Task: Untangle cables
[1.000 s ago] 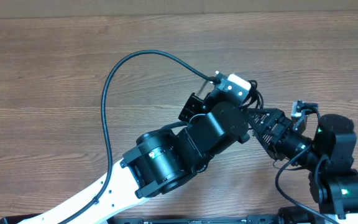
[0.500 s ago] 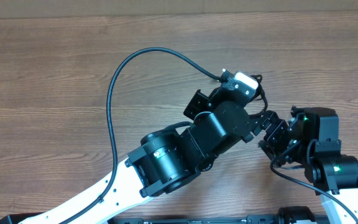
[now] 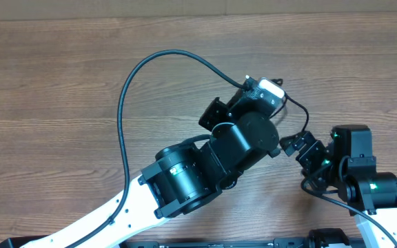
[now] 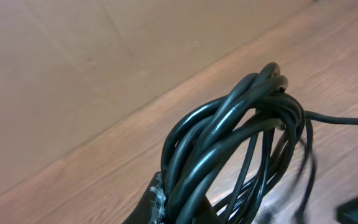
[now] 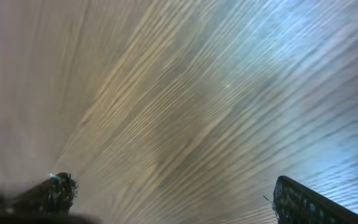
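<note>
The cables [image 4: 235, 137] are a knotted bundle of black cords, and my left gripper [image 4: 185, 208] is shut on its lower part, holding it above the table. From overhead the left wrist covers most of the bundle. Only one thin strand [image 3: 296, 109] shows, curving from the wrist towards my right gripper [image 3: 302, 148]. The right gripper [image 5: 179, 196] is open just right of the left wrist. Only blurred wood grain lies between its fingertips [image 5: 303, 199].
The left arm's own thick black wire [image 3: 124, 103] arches in a wide loop over the wooden table [image 3: 60, 83]. The left arm [image 3: 185, 179] runs diagonally from the lower left. The right arm's base [image 3: 371, 189] sits at the lower right.
The right gripper has drawn back down and to the right, away from the left wrist, staying open. The left wrist shifted slightly, and a thin strand now shows between the two.
</note>
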